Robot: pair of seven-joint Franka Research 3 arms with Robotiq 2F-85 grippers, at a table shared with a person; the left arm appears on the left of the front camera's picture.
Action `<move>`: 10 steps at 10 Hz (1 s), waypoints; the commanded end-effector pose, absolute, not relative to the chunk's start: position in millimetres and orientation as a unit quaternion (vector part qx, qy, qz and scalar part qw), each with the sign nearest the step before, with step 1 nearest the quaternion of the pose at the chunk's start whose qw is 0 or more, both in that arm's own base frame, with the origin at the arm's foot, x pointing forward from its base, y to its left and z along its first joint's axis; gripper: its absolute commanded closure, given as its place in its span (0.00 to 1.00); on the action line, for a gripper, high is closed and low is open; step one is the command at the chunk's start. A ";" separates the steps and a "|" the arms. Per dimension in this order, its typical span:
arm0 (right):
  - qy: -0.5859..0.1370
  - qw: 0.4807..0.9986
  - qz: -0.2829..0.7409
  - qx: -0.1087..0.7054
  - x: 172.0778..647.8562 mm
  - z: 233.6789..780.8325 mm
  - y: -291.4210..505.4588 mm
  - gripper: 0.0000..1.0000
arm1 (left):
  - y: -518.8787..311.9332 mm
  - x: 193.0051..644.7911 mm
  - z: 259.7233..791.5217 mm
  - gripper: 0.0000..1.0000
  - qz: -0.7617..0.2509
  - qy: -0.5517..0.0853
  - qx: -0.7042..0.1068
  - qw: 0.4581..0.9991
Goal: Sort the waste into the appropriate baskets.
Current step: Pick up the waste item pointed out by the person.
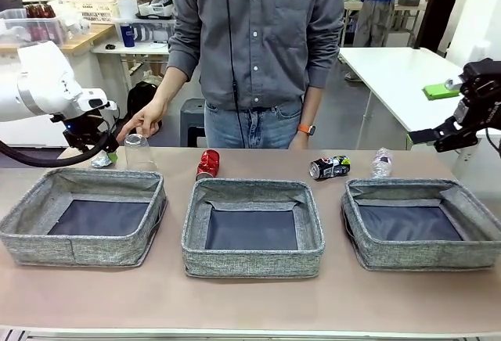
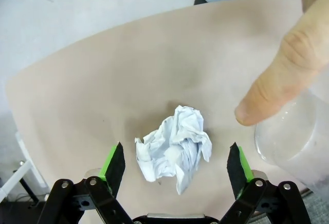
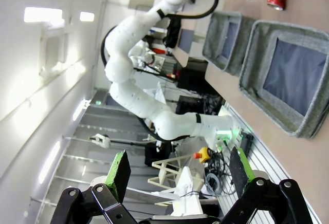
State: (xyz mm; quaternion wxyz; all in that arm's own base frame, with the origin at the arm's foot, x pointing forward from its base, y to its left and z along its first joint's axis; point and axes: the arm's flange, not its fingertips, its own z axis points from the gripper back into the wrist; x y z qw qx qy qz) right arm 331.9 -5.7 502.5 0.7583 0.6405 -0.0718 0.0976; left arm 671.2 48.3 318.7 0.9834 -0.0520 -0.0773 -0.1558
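Tan tabletop [image 1: 250, 302] runs across to a person in a grey shirt standing at the far side; three grey woven baskets stand on it in a row, the left basket [image 1: 78, 251], the middle basket [image 1: 250, 263] and the right basket [image 1: 423, 255], each showing its dark flat bottom; five pieces of waste lie on the table beyond them, outside all three: one crumpled white paper ball [image 2: 175, 149] behind the left basket, one clear plastic cup [image 1: 138, 152] just beside it, one red drink can [image 1: 207, 164] behind the middle basket, one crushed dark can [image 1: 329, 167] and one clear plastic bottle [image 1: 381, 163] behind the right basket; so two cans, and one each of the rest; the person's hand [image 1: 145, 118] reaches down to the cup, a finger touching it; the left gripper [image 2: 176, 154] hangs low over the paper ball with its jaws spread wide, one green pad on each side of the paper and neither touching it, nothing gripped; the right gripper [image 3: 180, 163] is raised at the table's far right corner, well apart from the waste, jaws likewise wide apart with nothing between them.
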 end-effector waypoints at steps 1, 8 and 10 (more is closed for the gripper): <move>-0.084 0.751 0.107 0.647 335.2 504.9 -3.7 0.00 | 51.3 677.8 313.9 0.00 -0.153 -0.069 -0.067 0.984; -0.084 0.751 0.107 0.647 335.2 504.9 -3.7 0.00 | 52.8 679.8 300.5 0.60 -0.146 -0.036 -0.054 0.987; -0.084 0.751 0.107 0.647 335.2 504.9 -3.7 0.00 | 53.4 680.7 296.1 0.66 -0.144 -0.030 -0.049 0.988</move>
